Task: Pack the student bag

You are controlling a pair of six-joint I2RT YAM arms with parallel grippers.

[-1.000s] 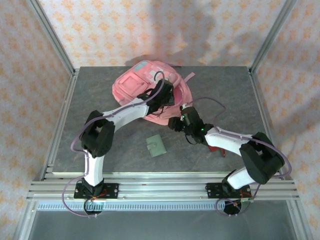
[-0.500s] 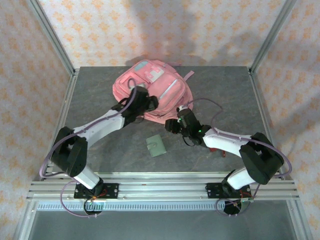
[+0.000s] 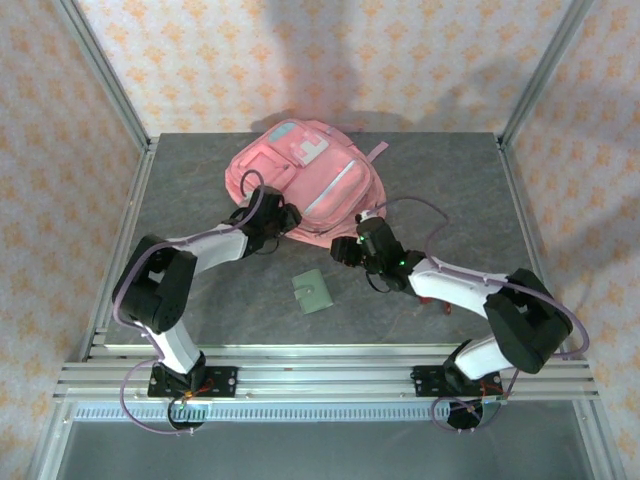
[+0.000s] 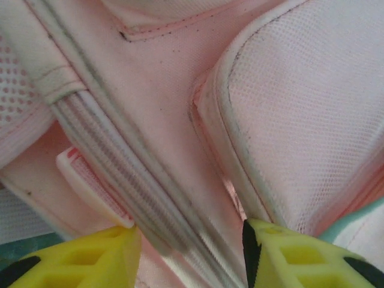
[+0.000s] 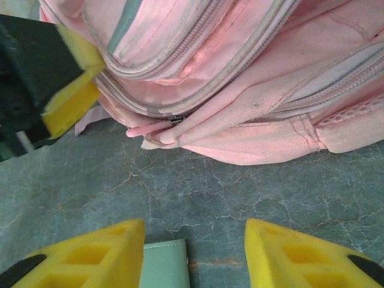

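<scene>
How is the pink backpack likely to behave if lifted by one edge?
Probably floppy: the student bag lies slumped and creased on the table, so it would likely sag. Its mesh fabric looks grippy, not slippery. Lying flat, it seems unlikely to roll.

Rear of table (image 3: 450, 180): student bag (image 3: 300, 180); wallet (image 3: 313, 291) before it, apart.

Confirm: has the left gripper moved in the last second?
Yes. In the top view the left gripper has pulled back from the student bag middle to its near-left edge, toward the arm bases.
</scene>
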